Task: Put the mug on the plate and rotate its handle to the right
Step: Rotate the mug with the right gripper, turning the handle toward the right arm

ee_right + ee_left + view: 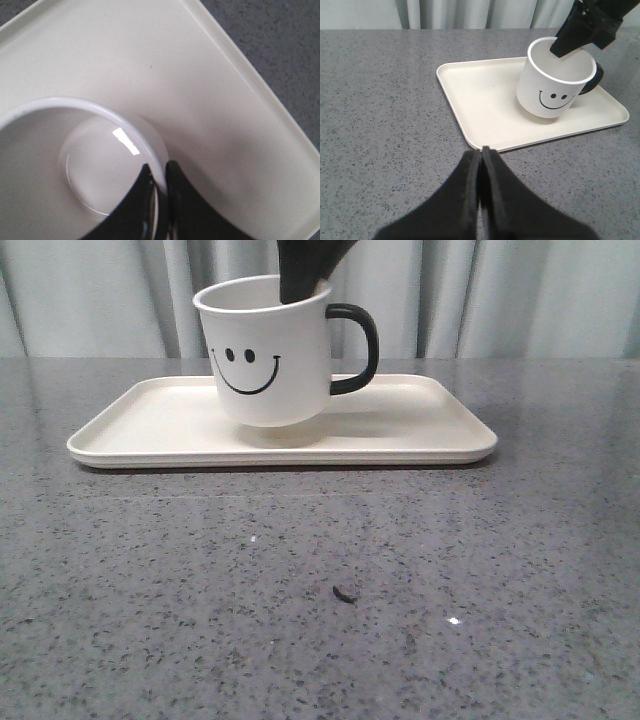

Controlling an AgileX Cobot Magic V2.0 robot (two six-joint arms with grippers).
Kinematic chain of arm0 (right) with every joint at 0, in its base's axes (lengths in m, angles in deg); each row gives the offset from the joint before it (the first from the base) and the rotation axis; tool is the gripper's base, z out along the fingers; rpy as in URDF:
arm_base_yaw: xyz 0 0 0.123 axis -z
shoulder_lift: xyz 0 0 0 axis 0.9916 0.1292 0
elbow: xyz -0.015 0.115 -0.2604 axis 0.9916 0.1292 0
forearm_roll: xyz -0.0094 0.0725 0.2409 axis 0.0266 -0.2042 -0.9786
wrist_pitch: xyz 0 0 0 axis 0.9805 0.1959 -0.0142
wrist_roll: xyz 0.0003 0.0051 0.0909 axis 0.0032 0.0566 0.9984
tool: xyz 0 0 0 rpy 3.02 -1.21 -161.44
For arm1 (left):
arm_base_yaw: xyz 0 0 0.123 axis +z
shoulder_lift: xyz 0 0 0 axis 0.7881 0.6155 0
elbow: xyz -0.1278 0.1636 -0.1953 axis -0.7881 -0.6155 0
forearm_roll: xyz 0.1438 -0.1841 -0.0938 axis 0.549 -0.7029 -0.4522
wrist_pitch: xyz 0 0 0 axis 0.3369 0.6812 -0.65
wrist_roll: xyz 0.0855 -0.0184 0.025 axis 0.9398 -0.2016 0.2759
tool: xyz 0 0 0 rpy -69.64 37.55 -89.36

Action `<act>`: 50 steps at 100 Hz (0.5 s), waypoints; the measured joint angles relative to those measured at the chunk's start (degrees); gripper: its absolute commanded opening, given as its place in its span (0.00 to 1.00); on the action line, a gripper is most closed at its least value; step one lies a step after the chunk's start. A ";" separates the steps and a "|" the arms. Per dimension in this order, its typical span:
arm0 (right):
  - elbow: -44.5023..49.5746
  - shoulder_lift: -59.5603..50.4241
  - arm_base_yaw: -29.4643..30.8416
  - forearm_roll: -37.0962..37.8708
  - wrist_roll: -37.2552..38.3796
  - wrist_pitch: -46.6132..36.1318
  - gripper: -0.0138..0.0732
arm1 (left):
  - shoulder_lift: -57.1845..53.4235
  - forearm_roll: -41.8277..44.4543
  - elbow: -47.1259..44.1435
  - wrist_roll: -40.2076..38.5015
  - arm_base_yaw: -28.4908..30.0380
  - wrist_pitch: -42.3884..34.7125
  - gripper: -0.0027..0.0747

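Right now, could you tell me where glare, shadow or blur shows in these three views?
Front view: small bright glints on the table, soft shadow under the mug. Right wrist view: a white glare patch inside the mug, and the right hand blurred. Left wrist view: the left hand dark and soft.

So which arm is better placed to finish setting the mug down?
The right. Its pincer is clamped on the mug rim, holding it just above the plate. The left pincer is shut over bare table, away from the plate.
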State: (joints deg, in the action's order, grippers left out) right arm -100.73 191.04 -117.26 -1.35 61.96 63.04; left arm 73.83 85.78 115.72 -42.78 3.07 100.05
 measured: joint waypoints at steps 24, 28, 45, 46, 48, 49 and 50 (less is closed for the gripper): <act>0.00 0.00 0.00 -2.63 -11.63 0.00 0.08 | 0.00 0.00 0.00 0.00 0.00 0.00 0.01; 0.00 0.00 0.00 -2.63 -12.78 0.00 0.08 | 0.00 0.00 0.00 0.00 0.00 0.00 0.01; 0.00 0.00 0.00 -2.73 -17.59 0.00 0.08 | 0.00 0.00 0.00 0.00 0.00 0.00 0.01; 0.00 0.00 0.11 -2.73 -17.82 0.00 0.08 | 0.00 0.00 0.00 0.00 0.00 0.00 0.01; 0.00 0.00 0.10 -2.73 -18.10 0.00 0.08 | 0.00 0.00 0.00 0.00 0.00 0.00 0.01; 0.00 0.00 0.10 -2.73 -18.12 0.00 0.08 | 0.00 0.00 0.00 0.00 0.00 0.00 0.01; 0.00 0.00 0.10 -2.73 -18.22 0.00 0.08 | 0.00 0.00 0.00 0.00 0.00 0.00 0.01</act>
State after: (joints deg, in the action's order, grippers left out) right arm -100.73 191.04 -117.16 -4.08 43.75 63.04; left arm 73.83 85.78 115.72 -42.78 3.07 100.05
